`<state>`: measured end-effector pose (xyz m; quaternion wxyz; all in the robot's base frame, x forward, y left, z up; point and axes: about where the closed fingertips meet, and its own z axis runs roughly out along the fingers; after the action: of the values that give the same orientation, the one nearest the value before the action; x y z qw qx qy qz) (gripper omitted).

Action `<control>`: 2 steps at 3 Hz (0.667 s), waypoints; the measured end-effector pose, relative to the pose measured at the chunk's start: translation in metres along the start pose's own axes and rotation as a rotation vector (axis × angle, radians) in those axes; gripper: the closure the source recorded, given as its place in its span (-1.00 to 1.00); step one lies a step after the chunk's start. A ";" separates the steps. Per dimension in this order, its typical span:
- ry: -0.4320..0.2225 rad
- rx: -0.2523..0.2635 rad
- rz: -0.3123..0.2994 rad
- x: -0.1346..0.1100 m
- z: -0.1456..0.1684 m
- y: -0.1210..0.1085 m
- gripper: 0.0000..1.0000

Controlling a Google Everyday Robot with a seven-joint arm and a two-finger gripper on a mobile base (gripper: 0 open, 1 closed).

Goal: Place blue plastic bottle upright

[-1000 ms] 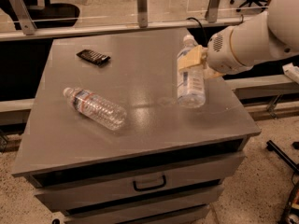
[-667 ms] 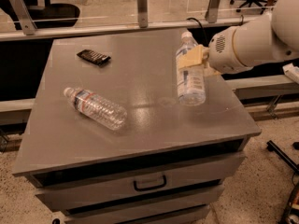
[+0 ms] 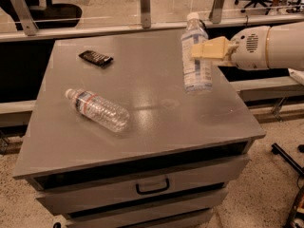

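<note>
The blue plastic bottle is clear with a large pale label and a white cap. It is upright near the right side of the grey table, with its base at or just above the surface; I cannot tell whether it touches. My gripper reaches in from the right. Its cream fingers are closed around the bottle's upper body, with one finger across the front.
A clear ribbed bottle with a narrow red-and-blue label lies on its side at the left of the table. A dark flat snack bar lies at the back left. A glass-and-post rail runs behind the table. Drawers are below the tabletop.
The gripper has moved the held bottle up and farther back, and the bottle has gone from slightly tilted to upright. The lying bottle and the dark snack bar have not moved.
</note>
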<state>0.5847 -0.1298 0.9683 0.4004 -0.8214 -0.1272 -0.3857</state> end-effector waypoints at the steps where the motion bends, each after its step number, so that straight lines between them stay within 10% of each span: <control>1: 0.009 0.155 -0.138 0.003 -0.006 -0.009 1.00; 2: 0.012 0.249 -0.324 0.002 -0.009 -0.015 1.00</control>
<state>0.5736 -0.1267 0.9821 0.4324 -0.7319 -0.3022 -0.4313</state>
